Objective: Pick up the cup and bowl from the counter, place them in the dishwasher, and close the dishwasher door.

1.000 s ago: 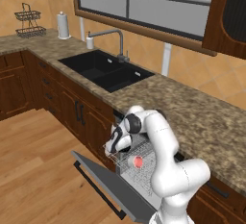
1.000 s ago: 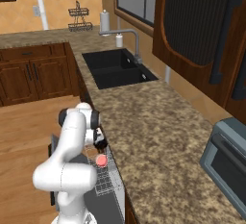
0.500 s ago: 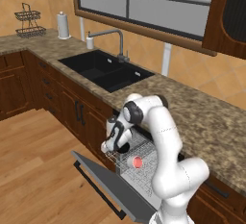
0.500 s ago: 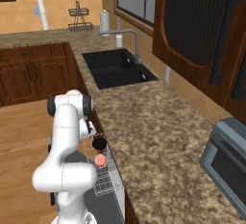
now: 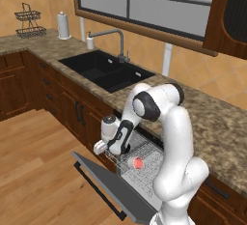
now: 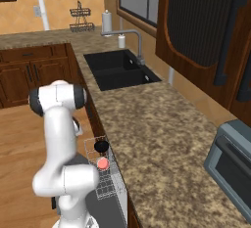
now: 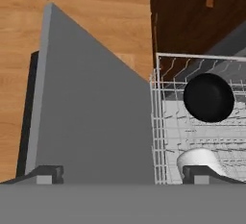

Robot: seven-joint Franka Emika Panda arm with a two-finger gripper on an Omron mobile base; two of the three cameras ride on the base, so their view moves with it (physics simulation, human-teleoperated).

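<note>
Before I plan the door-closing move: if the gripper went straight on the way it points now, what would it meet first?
Most likely the open dishwasher door. The gripper looks down along its grey inner face, close to the edge of the white rack that holds the bowl and cup. Depth is unclear.

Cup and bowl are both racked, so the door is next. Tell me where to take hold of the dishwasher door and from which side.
Take the dishwasher door by its long black bar handle, near the middle. The door stands partly open at a slant, with the handle on its underside along the free edge. So come from the floor side, below that edge, and lift toward the rack. The gripper looks open.
</note>
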